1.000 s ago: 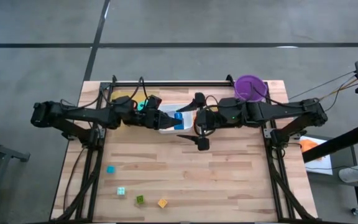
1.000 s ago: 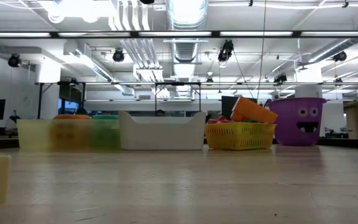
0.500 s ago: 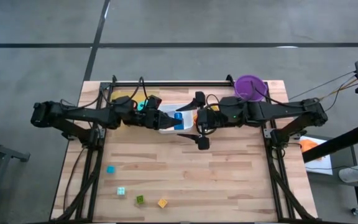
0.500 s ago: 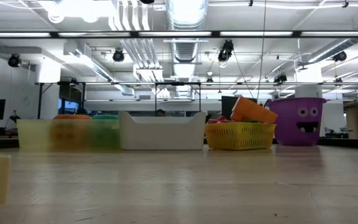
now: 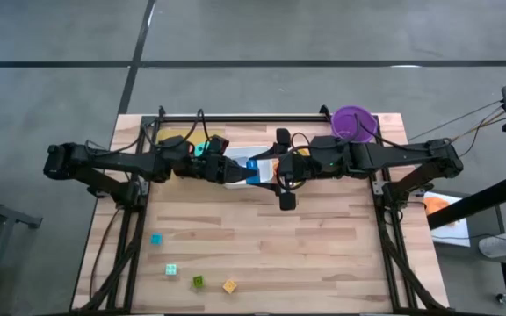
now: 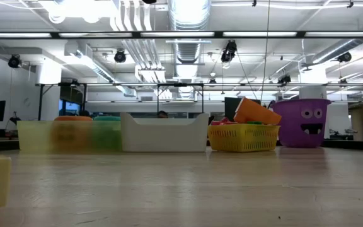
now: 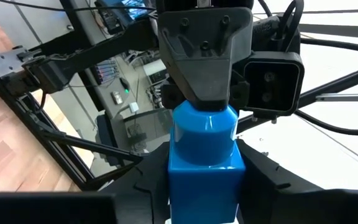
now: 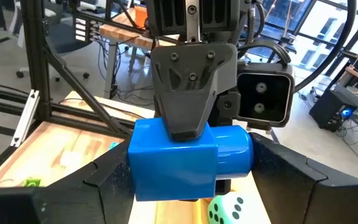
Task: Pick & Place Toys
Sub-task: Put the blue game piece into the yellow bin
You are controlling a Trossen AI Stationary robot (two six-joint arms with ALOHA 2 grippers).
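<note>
At the high view's upper centre, the blue block [image 5: 251, 164] hung above the white tray [image 5: 235, 180], between both arms. The left end effector [image 7: 204, 186] pinched it; the right end effector [image 8: 185, 168] apparently pinched it by both ends, long axis across the line between them.

Left hand [image 8: 188, 118] clamps blue block [image 8: 179, 162] (teal die [image 8: 225, 210] below).

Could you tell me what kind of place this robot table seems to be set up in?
Probably an open lab or workshop: exposed ducts and strip lights run overhead, the floor around the wooden table is bare grey concrete, and desks with equipment stand behind.
</note>
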